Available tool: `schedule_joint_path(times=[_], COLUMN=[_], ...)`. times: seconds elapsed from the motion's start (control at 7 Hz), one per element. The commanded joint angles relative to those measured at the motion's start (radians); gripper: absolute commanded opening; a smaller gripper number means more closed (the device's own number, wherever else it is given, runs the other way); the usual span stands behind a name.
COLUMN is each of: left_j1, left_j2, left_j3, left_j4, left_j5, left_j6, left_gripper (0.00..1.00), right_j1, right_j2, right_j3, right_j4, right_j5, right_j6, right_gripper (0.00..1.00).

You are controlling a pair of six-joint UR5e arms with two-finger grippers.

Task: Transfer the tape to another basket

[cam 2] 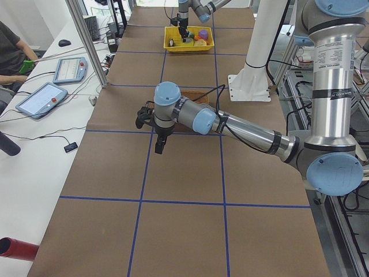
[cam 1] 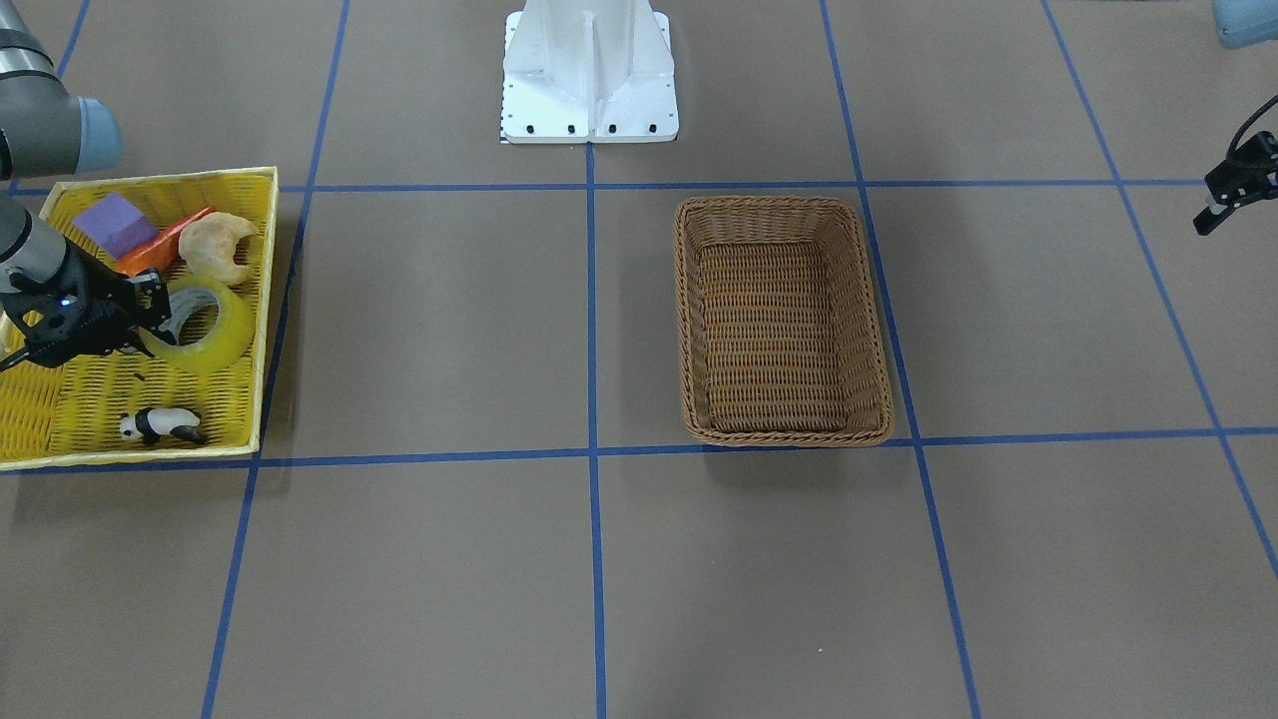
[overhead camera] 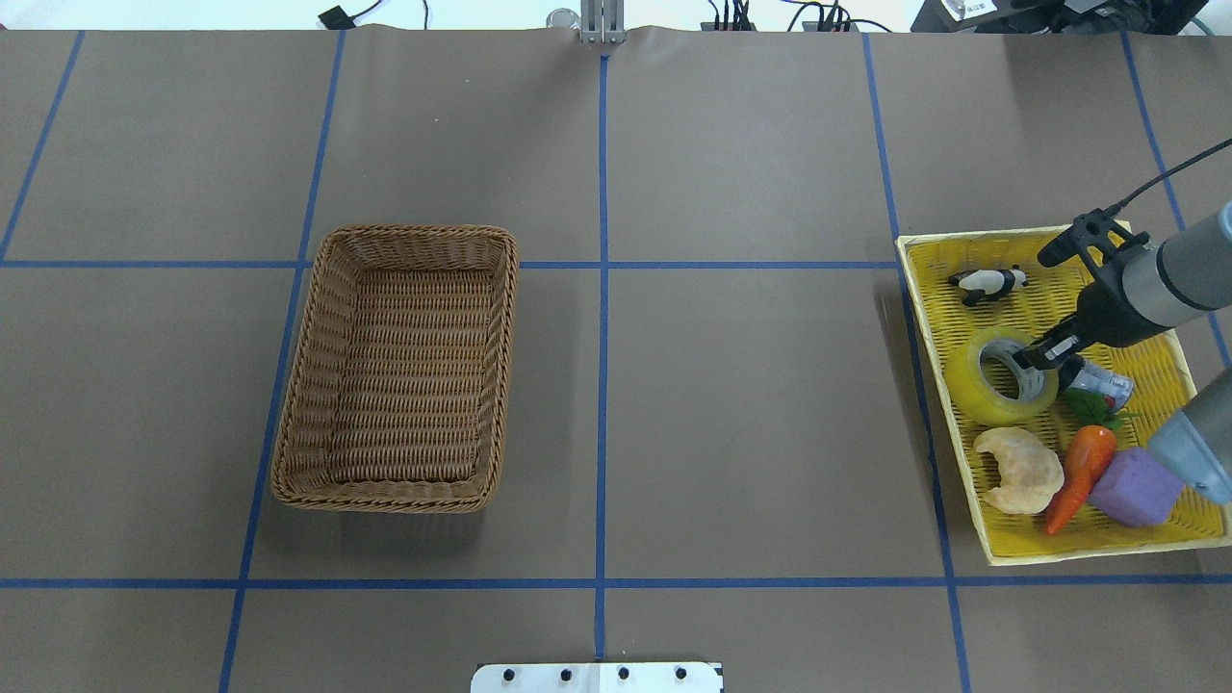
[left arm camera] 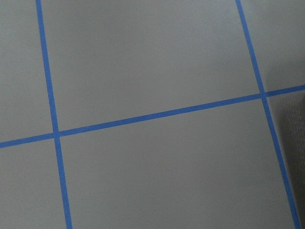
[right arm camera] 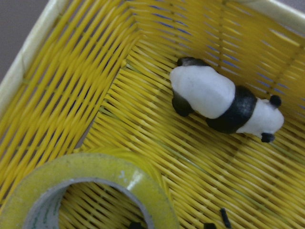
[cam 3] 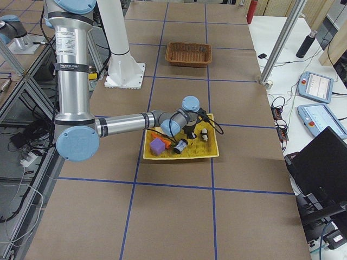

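The tape point(overhead camera: 987, 395), a yellow translucent roll with a white core, sits tilted in the yellow tray point(overhead camera: 991, 237) at the table's right end. My right gripper point(overhead camera: 1032, 358) is shut on the roll's wall, one finger inside the ring. The tape point(cam 1: 215, 345) and the gripper point(cam 1: 155, 310) also show in the front view, and the roll's rim point(right arm camera: 95, 176) fills the lower left of the right wrist view. The brown wicker basket point(overhead camera: 414, 233) stands empty left of the table's middle. My left gripper point(cam 1: 1210, 220) hangs open and empty above bare table, far from both.
The tray also holds a panda figure point(overhead camera: 987, 284), a silver can point(overhead camera: 1097, 383), a croissant point(overhead camera: 1018, 469), a carrot point(overhead camera: 1083, 472) and a purple block point(overhead camera: 1136, 486). The robot's white base point(cam 1: 589, 70) stands between the tray and the basket.
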Motion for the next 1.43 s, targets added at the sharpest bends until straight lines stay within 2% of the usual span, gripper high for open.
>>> schedule_joint_path(times=[0.0,0.29,0.43,0.57,0.86,1.29], left_j1=[0.000,0.002,0.015,0.029,0.051,0.178], left_j2=[-0.003,-0.030,-0.071,-0.122,-0.214,-0.269], left_j3=[0.001,-0.002,0.007,0.011,0.010,0.015], left_j4=[0.000,0.002,0.002,-0.003,-0.029,-0.283], left_j5=[0.000,-0.003,-0.082,-0.151,-0.245,-0.244], left_j6=[-0.008,-0.021,-0.097,-0.181,-0.320,-0.639], left_gripper=[0.98,0.98,0.98,0.98,0.98,0.98], right_j1=[0.036,0.201,0.203,0.202,0.202,0.203], right_j2=[0.007,0.100,0.114,0.156,0.226,0.247], right_j3=[0.055,0.069,0.077,0.076,0.079,0.076], right_j4=[-0.009,-0.127,-0.129,-0.123,-0.118,-0.118], right_j5=[0.100,0.327,0.351,0.386,0.582,0.859], right_j6=[0.014,0.016,0.074,0.208,0.339,0.334], right_gripper=[0.00,0.00,0.00,0.00,0.00,0.00])
